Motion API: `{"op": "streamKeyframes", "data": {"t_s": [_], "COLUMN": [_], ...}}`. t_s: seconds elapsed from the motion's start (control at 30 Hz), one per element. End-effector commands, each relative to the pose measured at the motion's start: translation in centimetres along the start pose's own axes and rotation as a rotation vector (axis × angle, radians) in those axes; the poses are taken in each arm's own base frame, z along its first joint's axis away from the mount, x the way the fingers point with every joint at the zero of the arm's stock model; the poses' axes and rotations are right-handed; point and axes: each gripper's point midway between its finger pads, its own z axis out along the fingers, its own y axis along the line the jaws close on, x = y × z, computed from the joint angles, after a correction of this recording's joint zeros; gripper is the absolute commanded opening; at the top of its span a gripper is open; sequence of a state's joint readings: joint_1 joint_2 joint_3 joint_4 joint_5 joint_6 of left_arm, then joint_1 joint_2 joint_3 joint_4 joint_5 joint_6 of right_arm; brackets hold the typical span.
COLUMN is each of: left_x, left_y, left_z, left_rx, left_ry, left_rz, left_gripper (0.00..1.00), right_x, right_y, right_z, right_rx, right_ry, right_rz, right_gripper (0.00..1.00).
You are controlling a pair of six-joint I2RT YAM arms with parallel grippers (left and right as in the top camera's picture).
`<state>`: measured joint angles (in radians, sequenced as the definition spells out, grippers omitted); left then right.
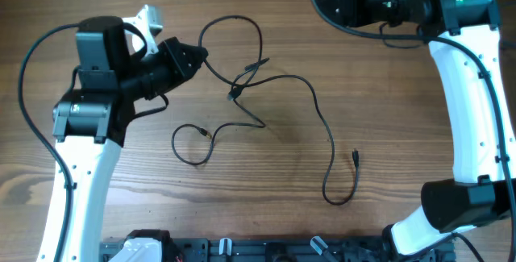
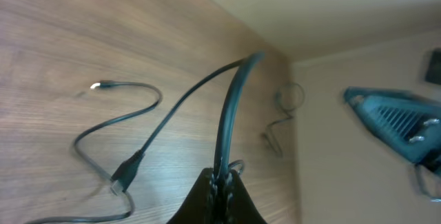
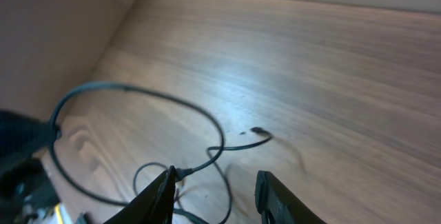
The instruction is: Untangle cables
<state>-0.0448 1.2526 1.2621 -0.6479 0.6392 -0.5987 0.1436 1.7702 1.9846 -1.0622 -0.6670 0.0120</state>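
Left gripper (image 1: 198,54) clamped on cable loop (image 1: 234,18) just left of the knot (image 1: 242,82) — holding it up off the table; right gripper (image 3: 215,194) fingers apart, empty.

Setting: robotics lab bench, a wood-grain table (image 1: 403,93) with left arm (image 1: 81,173) and right arm (image 1: 472,109), black mounting rail (image 1: 266,250) along one edge.
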Motion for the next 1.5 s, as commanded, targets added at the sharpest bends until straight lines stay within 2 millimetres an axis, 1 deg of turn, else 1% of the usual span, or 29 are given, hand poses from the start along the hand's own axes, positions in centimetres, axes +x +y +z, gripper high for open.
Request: {"op": "streamKeyframes", "data": {"t_s": [0.0,0.03,0.07,0.13,0.2,0.3,0.37,0.43,0.5,0.57,0.6,0.63,0.67,0.7,0.8,0.87,0.9,0.93,0.97,1.0,1.07,1.1,1.13,1.17,1.23,1.27,1.33,1.43,1.47], "left_x": [-2.6,-4.1,-5.6,-7.0,-6.8,-6.6,-6.6,-6.6,-6.7,-6.7,-6.7,-6.7,-6.8,-6.8,-6.7,-6.7,-6.7,-6.7,-6.7,-6.6,-5.9,-5.4,-4.7,-4.2,-3.8,-3.6,-3.1,-2.6,-2.5], "left_y": [-3.8,-5.3,-6.1,-6.2,-5.8,-5.2,-5.1,-5.0,-4.2,-3.4,-3.4,-3.3,-3.2,-3.0,-2.6,-2.4,-2.4,-2.3,-2.2,-1.7,1.2,2.9,4.8,6.3,7.2,7.4,8.1,9.4,9.7], "left_z": [-2.3,-3.5,-4.7,-5.6,-5.5,-5.1,-5.1,-5.0,-4.8,-4.5,-4.5,-4.5,-4.5,-4.5,-4.3,-4.3,-4.3,-4.3,-4.2,-4.1,-3.6,-3.5,-3.4,-3.5,-3.4,-3.2,-2.7,-1.8,-1.5], "left_rx": [0.233,0.321,0.369,0.387,0.375,0.357,0.355,0.351,0.315,0.28,0.279,0.279,0.271,0.264,0.244,0.239,0.236,0.235,0.229,0.208,0.083,0.006,-0.079,-0.149,-0.194,-0.204,-0.226,-0.258,-0.264], "left_ry": [-0.032,-0.063,-0.11,-0.154,-0.144,-0.129,-0.127,-0.128,-0.139,-0.147,-0.147,-0.147,-0.154,-0.159,-0.159,-0.157,-0.158,-0.16,-0.16,-0.162,-0.171,-0.176,-0.183,-0.187,-0.174,-0.16,-0.137,-0.097,-0.088], "left_rz": [-0.014,0.001,0.002,-0.021,-0.042,-0.073,-0.077,-0.082,-0.115,-0.147,-0.147,-0.147,-0.151,-0.156,-0.176,-0.182,-0.184,-0.184,-0.19,-0.209,-0.311,-0.364,-0.415,-0.45,-0.395,-0.379,-0.393,-0.404,-0.411], "left_gripper": [0.04,0.04,0.04,0.04,0.04,0.04,0.04,0.04,0.04,0.04,0.04,0.04,0.04,0.04,0.04,0.04,0.04,0.04,0.18,0.39,0.77,0.93,1.0,1.0,1.0,1.0,1.0,1.0,1.0], "right_x": [0.7,1.0,1.3,1.7,2.0,3.3,5.2,7.1,8.1,8.4,8.6,9.0,9.3,9.7,10.1,10.4,10.6,10.5,9.6,8.1,4.3,2.0,-0.1,-2.4,-5.2,-6.3,-7.7,-7.9,-7.9], "right_y": [1.0,1.0,1.0,1.2,2.0,4.8,6.5,8.0,8.7,8.4,8.3,8.1,7.6,7.1,6.6,6.1,5.8,5.0,3.8,2.6,0.1,-0.8,-1.6,-2.8,-4.7,-6.0,-8.0,-9.8,-10.0], "right_z": [0.8,1.0,1.2,1.8,2.4,3.8,4.9,5.5,5.5,5.5,5.5,5.6,5.9,6.2,6.9,7.7,8.0,8.4,8.6,8.5,6.9,5.2,3.1,0.3,-4.4,-7.3,-12.7,-18.6,-19.7], "right_rx": [-0.051,-0.052,-0.053,-0.064,-0.089,-0.155,-0.215,-0.322,-0.407,-0.414,-0.416,-0.409,-0.396,-0.384,-0.376,-0.378,-0.374,-0.337,-0.27,-0.199,-0.054,-0.013,0.02,0.057,0.114,0.15,0.186,0.202,0.2], "right_ry": [0.035,0.046,0.06,0.079,0.091,0.133,0.187,0.233,0.244,0.256,0.264,0.283,0.307,0.33,0.356,0.371,0.383,0.393,0.377,0.337,0.21,0.125,0.04,-0.059,-0.199,-0.271,-0.396,-0.519,-0.539], "right_rz": [-0.022,-0.018,-0.011,-0.008,-0.074,-0.302,-0.454,-0.569,-0.603,-0.6,-0.6,-0.59,-0.573,-0.563,-0.523,-0.505,-0.488,-0.45,-0.389,-0.313,-0.149,-0.094,-0.046,0.008,0.088,0.139,0.222,0.319,0.322], "right_gripper": [0.4,0.4,0.4,0.4,0.4,0.54,0.65,0.72,0.74,0.73,0.72,0.65,0.46,0.35,0.29,0.14,0.05,0.04,0.04,0.04,0.04,0.04,0.04,0.04,0.04,0.04,0.04,0.04,0.04]}}
